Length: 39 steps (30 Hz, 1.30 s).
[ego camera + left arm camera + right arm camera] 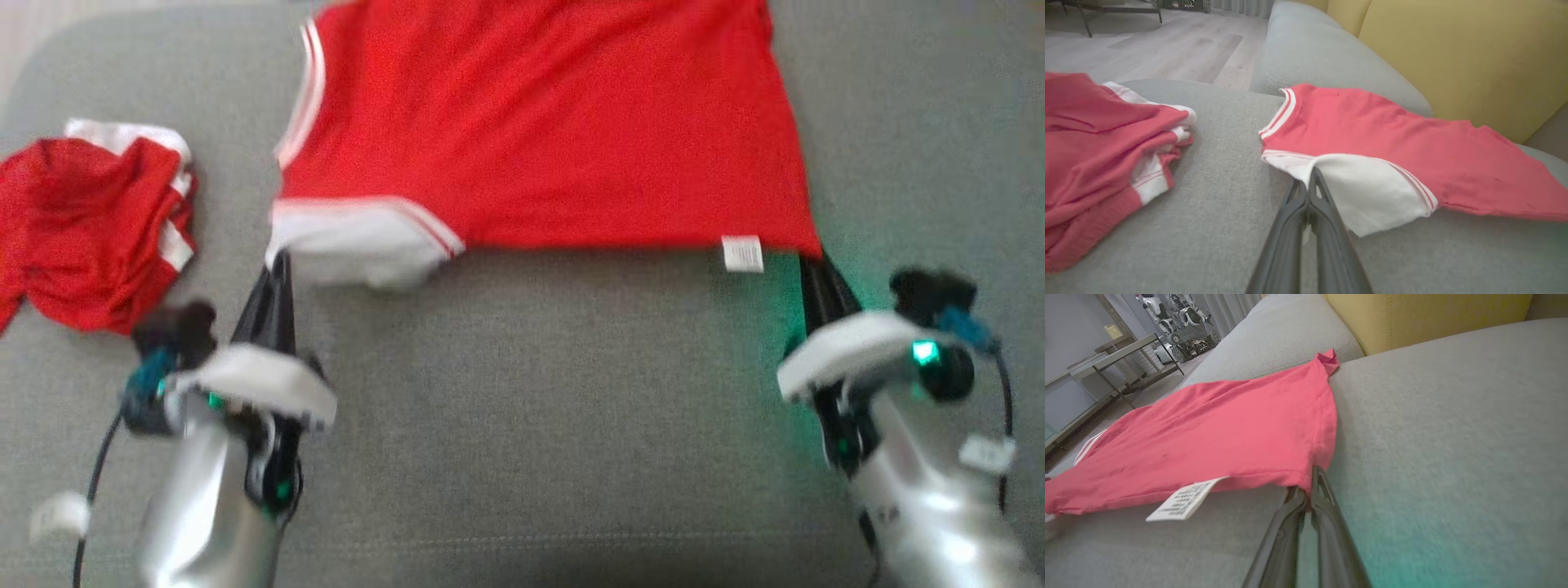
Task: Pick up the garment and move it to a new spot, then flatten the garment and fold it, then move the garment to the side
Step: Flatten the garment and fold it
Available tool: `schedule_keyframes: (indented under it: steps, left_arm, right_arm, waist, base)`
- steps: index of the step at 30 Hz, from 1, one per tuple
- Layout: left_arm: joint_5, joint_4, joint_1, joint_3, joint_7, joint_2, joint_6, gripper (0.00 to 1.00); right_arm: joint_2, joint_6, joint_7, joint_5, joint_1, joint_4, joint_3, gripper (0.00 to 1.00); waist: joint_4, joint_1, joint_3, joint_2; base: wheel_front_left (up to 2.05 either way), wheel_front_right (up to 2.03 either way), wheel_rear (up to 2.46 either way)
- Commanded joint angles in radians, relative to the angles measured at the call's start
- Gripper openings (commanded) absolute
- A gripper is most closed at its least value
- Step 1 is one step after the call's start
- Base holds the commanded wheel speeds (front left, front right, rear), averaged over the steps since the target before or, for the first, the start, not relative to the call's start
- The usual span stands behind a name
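Two red shirts on the grey sofa: spread shirt laid out top middle, bunched shirt way over at far left. Two grippers, jaws clenched on the spread shirt: left gripper on the white sleeve, right gripper on the hem corner. One white label lower right.

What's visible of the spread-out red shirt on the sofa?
The red shirt is soft knit, spread mostly flat on the grey sofa cushion. Its white sleeve has red-striped trim; a white care label hangs from the near hem. The left pincer is shut on the sleeve edge, the right pincer on the hem corner.
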Motion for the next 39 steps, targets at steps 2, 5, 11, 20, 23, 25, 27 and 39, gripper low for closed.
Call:
schedule_keyframes:
  steps: [2,5,11,20,23,25,27,39]
  left_arm:
    - [0.014,-0.147,0.112,0.054,-0.005,0.024,0.012,0.00]
    - [0.021,-0.270,0.244,0.060,-0.005,0.027,0.032,0.00]
    - [0.022,-0.511,0.436,0.048,0.059,0.023,0.075,0.00]
    - [0.026,-0.828,0.656,0.028,0.184,0.015,0.155,0.00]
    - [0.030,-0.870,0.670,0.026,0.204,0.019,0.165,0.00]
    - [0.026,-0.875,0.655,0.027,0.218,0.028,0.161,0.00]
    - [0.019,-0.860,0.629,0.024,0.228,0.035,0.150,0.00]
    - [-0.097,-0.591,0.323,0.017,0.315,0.063,0.032,0.00]
  right_arm:
    - [-0.010,0.008,-0.014,-0.001,0.111,-0.114,-0.004,0.00]
    - [-0.025,0.008,-0.005,-0.014,0.229,-0.213,-0.039,0.00]
    - [-0.018,0.008,0.079,-0.060,0.420,-0.419,-0.145,0.00]
    - [0.062,0.008,0.318,-0.171,0.725,-0.843,-0.302,0.00]
    - [0.072,0.008,0.374,-0.190,0.763,-0.932,-0.323,0.00]
    - [0.077,0.008,0.418,-0.202,0.761,-0.974,-0.329,0.00]
    - [0.079,0.008,0.445,-0.211,0.744,-0.977,-0.328,0.00]
    - [0.033,0.008,0.542,-0.224,0.524,-0.833,-0.280,0.00]
  waist:
    - [0.009,0.0000,-0.066,-0.0001]
    - [0.011,0.0000,-0.097,-0.0001]
    - [0.017,0.0000,-0.129,-0.0001]
    - [0.029,0.0000,-0.148,-0.0001]
    - [0.024,0.0000,-0.141,-0.0001]
    - [0.015,0.0000,-0.128,-0.0001]
    - [0.010,0.0000,-0.115,-0.0001]
    - [-0.006,0.0000,-0.017,-0.0001]
  base:
    - [0.00,0.00,0.00]
    - [0.00,0.00,0.00]
    - [0.00,0.00,0.00]
    - [0.00,0.00,0.00]
    - [0.00,0.00,0.00]
    - [0.00,0.00,0.00]
    - [0.00,0.00,0.00]
    - [0.00,0.00,0.00]
